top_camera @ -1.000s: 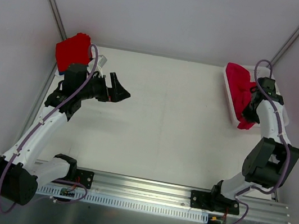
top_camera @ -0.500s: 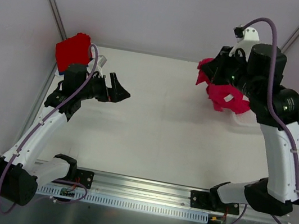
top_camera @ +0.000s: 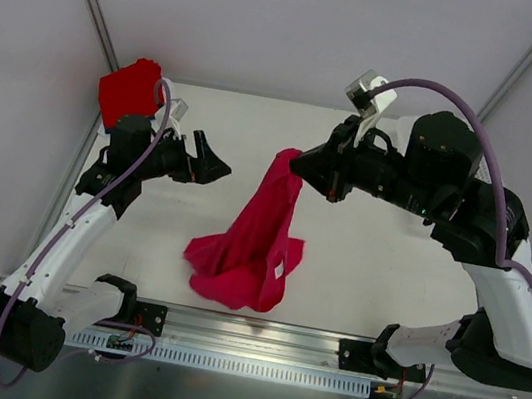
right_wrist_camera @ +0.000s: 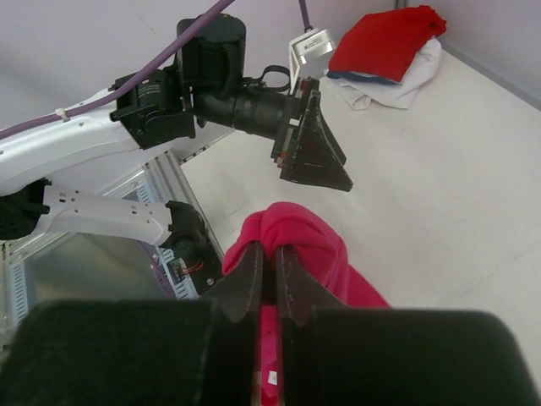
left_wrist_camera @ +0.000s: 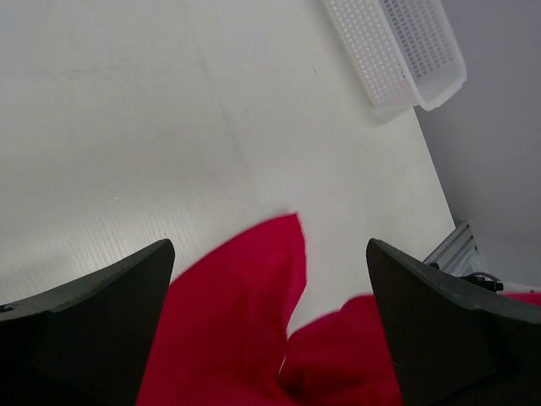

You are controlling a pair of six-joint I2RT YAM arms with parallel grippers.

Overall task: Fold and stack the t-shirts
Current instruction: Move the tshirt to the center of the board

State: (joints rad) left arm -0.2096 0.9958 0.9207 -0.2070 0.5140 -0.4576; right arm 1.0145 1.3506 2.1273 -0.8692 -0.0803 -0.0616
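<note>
My right gripper [top_camera: 298,167] is shut on the crimson-pink t-shirt [top_camera: 252,238] and holds it up over the table's middle. The shirt hangs down and its lower part bunches near the front edge. In the right wrist view the cloth [right_wrist_camera: 300,241] is pinched between my fingers [right_wrist_camera: 247,275]. My left gripper [top_camera: 219,165] is open and empty, pointing right, just left of the hanging shirt. The left wrist view shows the shirt [left_wrist_camera: 241,326] between my open fingers [left_wrist_camera: 93,309]. A folded bright red shirt [top_camera: 129,90] tops a stack with blue and white ones [right_wrist_camera: 389,80] at the far left corner.
A white mesh basket [left_wrist_camera: 397,46] stands at the table's right side; in the top view the right arm hides it. A metal rail [top_camera: 254,339] runs along the front edge. Walls close in on both sides.
My right arm lifted the crimson-pink shirt out of the basket and swung it left to the table's middle; the shirt now hangs and trails on the table. The left arm barely moved.
</note>
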